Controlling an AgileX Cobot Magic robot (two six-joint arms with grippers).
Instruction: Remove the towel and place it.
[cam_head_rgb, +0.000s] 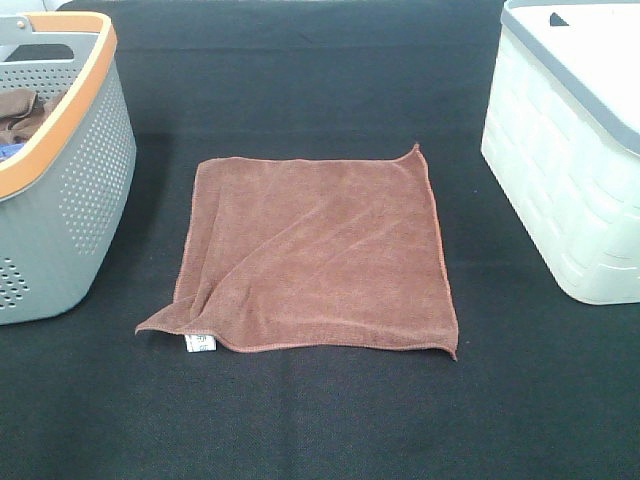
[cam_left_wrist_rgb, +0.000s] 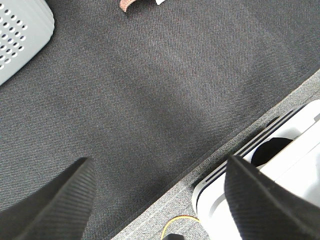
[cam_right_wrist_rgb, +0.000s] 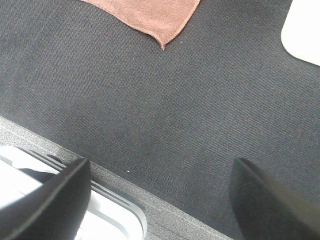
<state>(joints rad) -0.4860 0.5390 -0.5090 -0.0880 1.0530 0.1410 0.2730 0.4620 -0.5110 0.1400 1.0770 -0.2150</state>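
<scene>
A brown towel (cam_head_rgb: 315, 255) lies spread flat on the black mat in the middle of the table, with a white tag at its near left corner. One corner shows in the right wrist view (cam_right_wrist_rgb: 150, 12) and a sliver in the left wrist view (cam_left_wrist_rgb: 127, 4). Neither gripper shows in the exterior high view. My left gripper (cam_left_wrist_rgb: 157, 200) is open and empty over the mat's near edge. My right gripper (cam_right_wrist_rgb: 160, 200) is open and empty over the mat's near edge, short of the towel's corner.
A grey perforated basket with an orange rim (cam_head_rgb: 60, 170) stands at the left, holding brown cloth (cam_head_rgb: 20, 112). A white bin (cam_head_rgb: 575, 150) stands at the right. The grey table edge and white robot base (cam_left_wrist_rgb: 280, 165) lie below the grippers.
</scene>
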